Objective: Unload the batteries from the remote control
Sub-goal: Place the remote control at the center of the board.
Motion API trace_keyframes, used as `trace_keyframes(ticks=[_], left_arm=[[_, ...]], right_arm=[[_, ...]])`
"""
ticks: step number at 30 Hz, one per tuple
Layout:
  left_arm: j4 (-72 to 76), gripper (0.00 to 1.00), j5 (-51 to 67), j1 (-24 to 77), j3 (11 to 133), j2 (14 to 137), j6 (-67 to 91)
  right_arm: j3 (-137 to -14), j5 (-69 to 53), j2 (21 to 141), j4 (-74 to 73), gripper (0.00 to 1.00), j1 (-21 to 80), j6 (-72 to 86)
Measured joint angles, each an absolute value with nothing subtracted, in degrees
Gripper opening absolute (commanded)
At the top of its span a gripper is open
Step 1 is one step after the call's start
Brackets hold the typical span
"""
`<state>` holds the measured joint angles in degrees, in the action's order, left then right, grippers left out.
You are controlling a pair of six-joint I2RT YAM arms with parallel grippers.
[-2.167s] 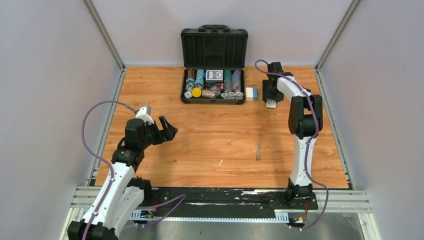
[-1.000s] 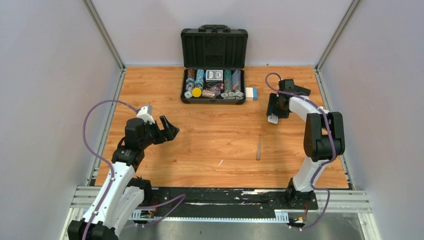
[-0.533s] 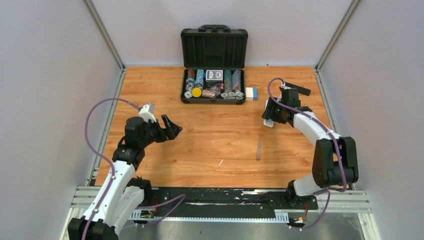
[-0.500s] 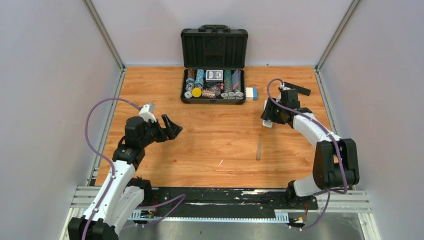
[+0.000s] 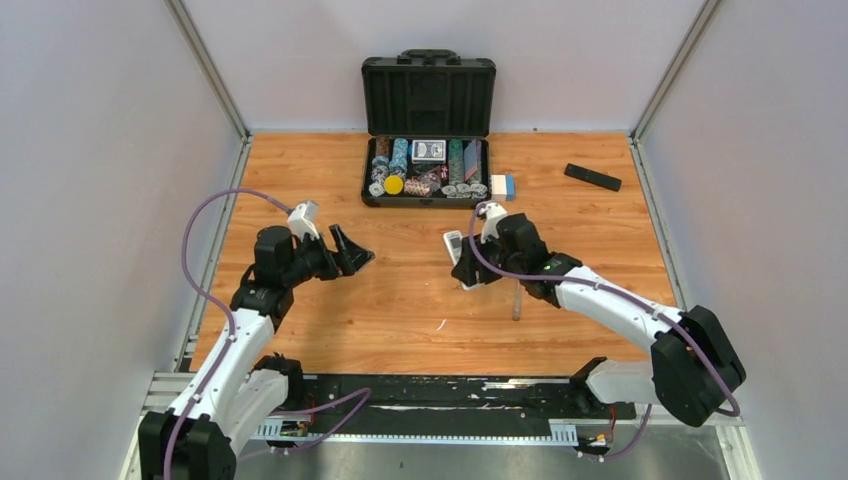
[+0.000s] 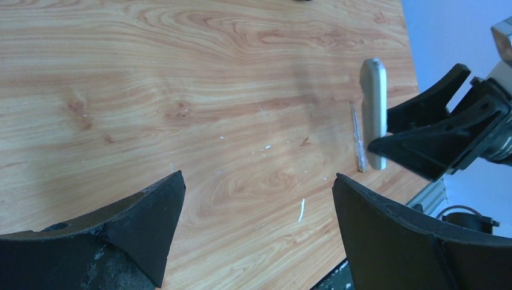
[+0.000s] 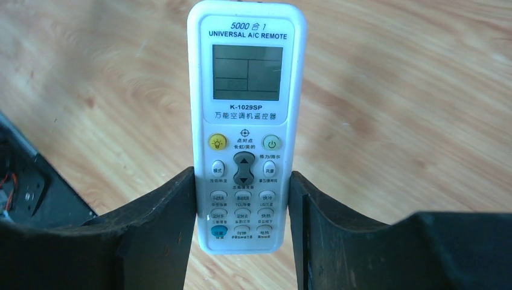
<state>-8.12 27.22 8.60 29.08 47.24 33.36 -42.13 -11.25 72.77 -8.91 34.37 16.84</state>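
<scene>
Above the middle of the surface (image 5: 400, 305), the right claw (image 7: 243, 181) was clamped on a white universal A/C remote (image 7: 246, 90); the left claw (image 6: 258, 180), farther left, stood wide apart, empty.

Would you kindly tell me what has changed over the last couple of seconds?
The right gripper, still clamped on the white remote, swung from the far right toward the centre. The left gripper stayed open, edging slightly inward. The poker case, black remote and grey strip are unmoved.

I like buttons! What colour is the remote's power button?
Green power button, best in right wrist view.
</scene>
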Motion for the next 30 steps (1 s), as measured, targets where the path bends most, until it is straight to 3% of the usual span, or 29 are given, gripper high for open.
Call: trace_keyframes(ticks=[17,30], left_arm=[[-0.4,0.94,36.7,13.2,29.4,57.5,35.7],[0.4,0.74,36.9,21.1,31.7,64.0,35.7]], right_arm=[[-44.1,-3.2,81.7,-4.1,0.05,54.5,11.5],[-44.0,1.5,81.3,1.1,0.05,59.2,3.6]])
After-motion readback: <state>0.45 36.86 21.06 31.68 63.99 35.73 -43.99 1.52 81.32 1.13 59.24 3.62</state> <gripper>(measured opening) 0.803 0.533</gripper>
